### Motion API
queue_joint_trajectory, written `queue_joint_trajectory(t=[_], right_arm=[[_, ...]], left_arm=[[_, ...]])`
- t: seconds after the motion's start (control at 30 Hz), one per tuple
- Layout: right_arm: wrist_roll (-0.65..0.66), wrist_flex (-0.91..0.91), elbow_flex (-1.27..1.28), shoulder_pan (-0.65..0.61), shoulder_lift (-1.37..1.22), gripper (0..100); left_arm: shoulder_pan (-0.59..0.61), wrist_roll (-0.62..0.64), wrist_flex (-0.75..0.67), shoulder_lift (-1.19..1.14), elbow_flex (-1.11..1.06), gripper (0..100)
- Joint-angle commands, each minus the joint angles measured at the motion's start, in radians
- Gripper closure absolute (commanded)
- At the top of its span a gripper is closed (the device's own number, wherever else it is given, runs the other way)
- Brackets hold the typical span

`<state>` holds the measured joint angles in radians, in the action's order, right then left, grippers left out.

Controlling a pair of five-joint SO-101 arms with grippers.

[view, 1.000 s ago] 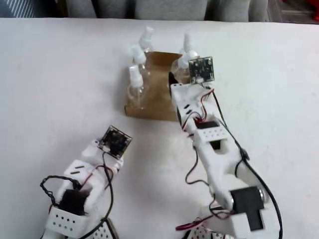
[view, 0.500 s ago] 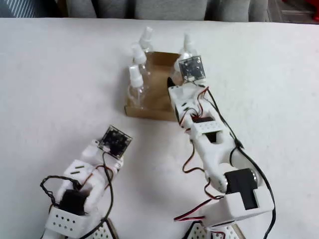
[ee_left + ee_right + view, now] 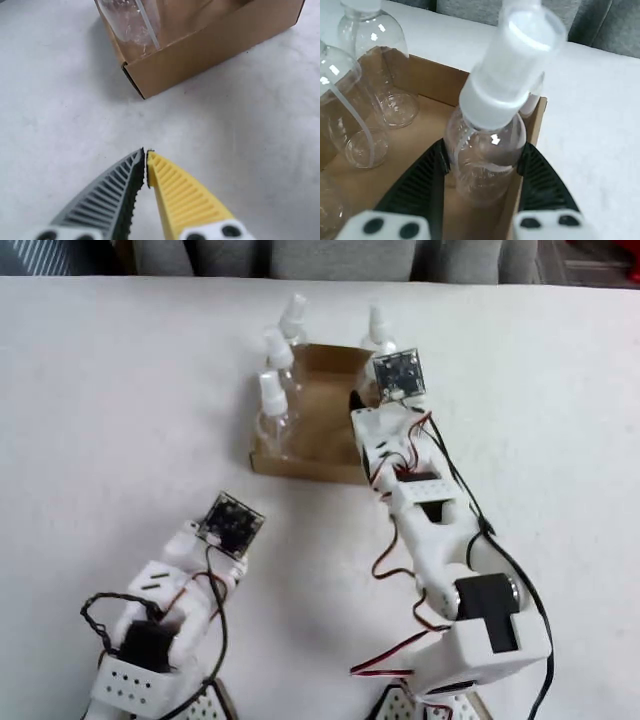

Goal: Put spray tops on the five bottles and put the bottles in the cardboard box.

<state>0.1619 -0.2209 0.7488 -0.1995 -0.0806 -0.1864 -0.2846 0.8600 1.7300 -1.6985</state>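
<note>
Right hand around bottle

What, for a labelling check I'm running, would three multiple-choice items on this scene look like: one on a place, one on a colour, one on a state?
1. Where is the spray bottle that the right hand grips?
A) on the bare table
B) inside the cardboard box, by a wall
C) on the left arm

2. What colours are the left hand's fingers?
A) both black
B) grey and yellow
C) red and blue

3. How is the left hand?
A) open wide
B) shut on a bottle
C) shut, empty

Answers:
1 B: in the right wrist view the bottle's lower body is within the box's walls.
2 B: the left wrist view shows one finger of each colour.
3 C: the fingertips meet with nothing between them.
</note>
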Motion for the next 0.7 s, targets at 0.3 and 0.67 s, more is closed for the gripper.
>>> queue_joint_trajectory(t=[0.3,0.67], right_arm=[[0.012,-0.007,-0.083,-0.005,-0.091,98.5],[0.011,-0.007,-0.012,-0.005,-0.038,98.5]], left_arm=[[0.01,-0.009,0.005,0.004,0.002,98],[0.01,-0.009,0.005,0.004,0.002,98]])
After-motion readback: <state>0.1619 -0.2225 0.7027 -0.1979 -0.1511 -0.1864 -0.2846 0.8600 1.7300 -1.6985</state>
